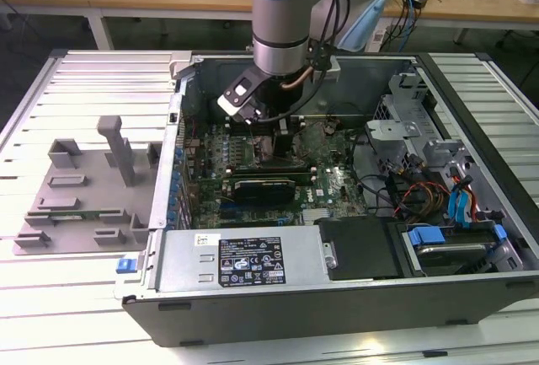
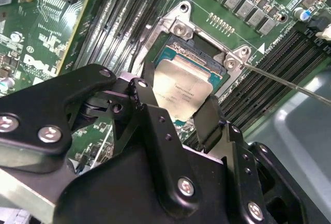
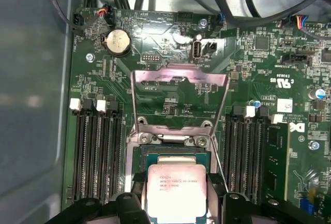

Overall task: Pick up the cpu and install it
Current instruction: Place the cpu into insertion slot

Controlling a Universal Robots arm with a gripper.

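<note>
The cpu [image 2: 185,87], a flat square chip with a silvery top plate, sits between my gripper's [image 2: 178,93] two black fingers, which are shut on its opposite edges. It hangs just over the open socket [image 2: 178,53] on the green motherboard, slightly off the socket's frame. In the first wrist view the cpu [image 3: 176,190] is held by the gripper [image 3: 177,195] next to the socket [image 3: 176,154], and the metal load plate [image 3: 178,79] stands flipped open beyond it. In the exterior view the gripper [image 1: 286,144] reaches down into the computer case [image 1: 278,297].
Black memory slots [image 3: 98,151] flank the socket on both sides. A thin metal lever [image 2: 289,84] sticks out beside it. Cables [image 1: 413,192] and drive bays [image 1: 446,243] fill the case at the exterior view's right. A grey plastic tray [image 1: 84,188] lies outside the case at its left.
</note>
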